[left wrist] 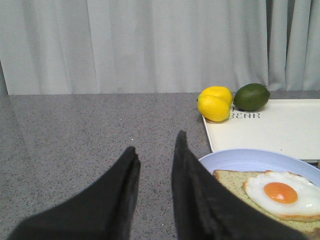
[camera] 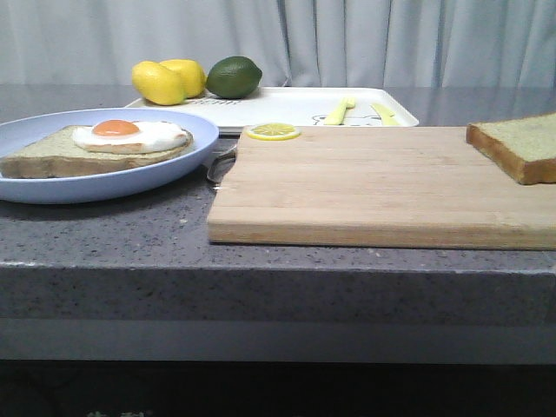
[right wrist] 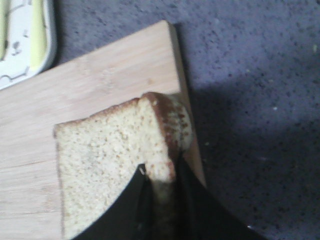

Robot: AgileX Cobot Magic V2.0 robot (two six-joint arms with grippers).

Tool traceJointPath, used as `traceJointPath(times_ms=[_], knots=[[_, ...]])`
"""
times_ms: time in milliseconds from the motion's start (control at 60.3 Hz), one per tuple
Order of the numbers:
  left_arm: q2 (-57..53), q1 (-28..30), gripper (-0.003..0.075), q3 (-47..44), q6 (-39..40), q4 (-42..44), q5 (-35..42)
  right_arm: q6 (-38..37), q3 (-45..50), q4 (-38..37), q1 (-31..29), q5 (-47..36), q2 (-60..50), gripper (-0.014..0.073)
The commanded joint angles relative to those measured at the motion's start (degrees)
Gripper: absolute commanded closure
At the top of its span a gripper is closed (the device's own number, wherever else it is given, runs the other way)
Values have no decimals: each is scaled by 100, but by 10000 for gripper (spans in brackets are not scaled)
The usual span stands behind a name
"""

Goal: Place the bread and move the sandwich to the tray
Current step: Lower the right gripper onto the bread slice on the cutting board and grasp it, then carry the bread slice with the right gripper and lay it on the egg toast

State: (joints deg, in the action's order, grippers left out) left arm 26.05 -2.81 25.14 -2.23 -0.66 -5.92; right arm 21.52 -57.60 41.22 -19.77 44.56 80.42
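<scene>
Front view first: the bread (camera: pixel 519 146) sits at the far right end of the wooden cutting board (camera: pixel 382 187), partly cut off by the frame edge. Over on the left, the sandwich (camera: pixel 100 146), one slice topped with a fried egg, lies on the light blue plate (camera: pixel 26 187) on the grey bench (camera: pixel 113 239). Behind them is the tray (camera: pixel 287 106), carrying two lemons (camera: pixel 169 81), an avocado (camera: pixel 234 76) and pale yellow cutlery (camera: pixel 360 111), with a lemon slice (camera: pixel 273 131) at the board's back edge. No arm shows here.

Left wrist view: the left claw (left wrist: pixel 156 150) hovers with its dark fingers a little apart and nothing between them, just beside the plate rim. On the tray's surface, the printing by the lemons is too small to read clearly.

Right wrist view: here's the action. The right claw (right wrist: pixel 161 172) is pinching the bread's crusty corner at the board's edge, fingers either side of the slice.

So the step in hand looks like picking up the bread. The next move likely calls for lifting it clear of the board, carrying it across to the plate and lowering it squarely onto the egg; a corner grip may let the slice sag or twist.
</scene>
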Motion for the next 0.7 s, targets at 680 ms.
traceJointPath(times_ms=[680], knots=[[62, -7, 247, 199, 41, -36, 523, 998, -725, 4612, 3355, -1141, -479, 663]])
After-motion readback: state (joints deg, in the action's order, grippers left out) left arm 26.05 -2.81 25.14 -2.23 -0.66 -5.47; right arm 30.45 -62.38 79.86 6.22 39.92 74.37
